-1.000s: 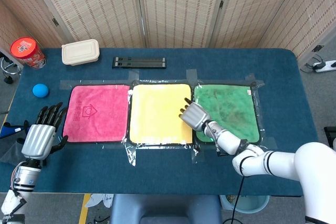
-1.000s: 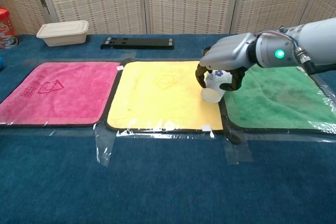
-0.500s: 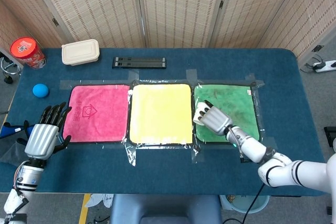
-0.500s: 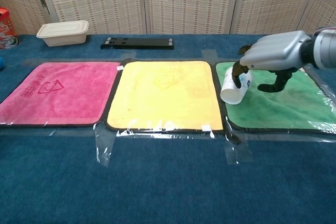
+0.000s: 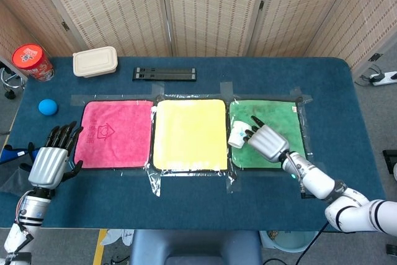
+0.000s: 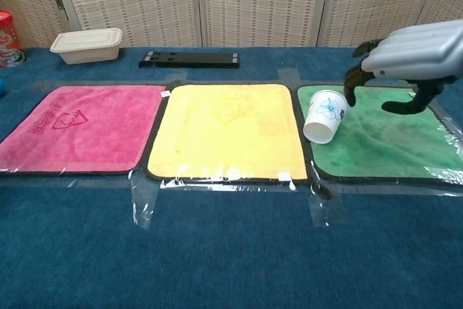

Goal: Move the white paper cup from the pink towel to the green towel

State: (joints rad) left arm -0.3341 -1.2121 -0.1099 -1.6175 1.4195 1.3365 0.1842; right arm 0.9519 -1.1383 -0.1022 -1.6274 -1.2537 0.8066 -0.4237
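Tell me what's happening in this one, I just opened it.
The robot is moving a white paper cup with a blue flower print. The cup now sits tilted at the left edge of the green towel. The right hand hovers beside it with fingers spread, apparently not gripping. The left hand rests open near the pink towel, holding nothing.

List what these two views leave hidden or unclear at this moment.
- Cup: tilted at the green towel's left edge; whether it is resting or tipping can't be told in either view.
- Right hand: chest view cuts it off at the right edge, hiding its far side.
- Left hand: head view only; outside the chest view.
- Red can: chest view's left edge crops it, and its label is too small to read in the head view.
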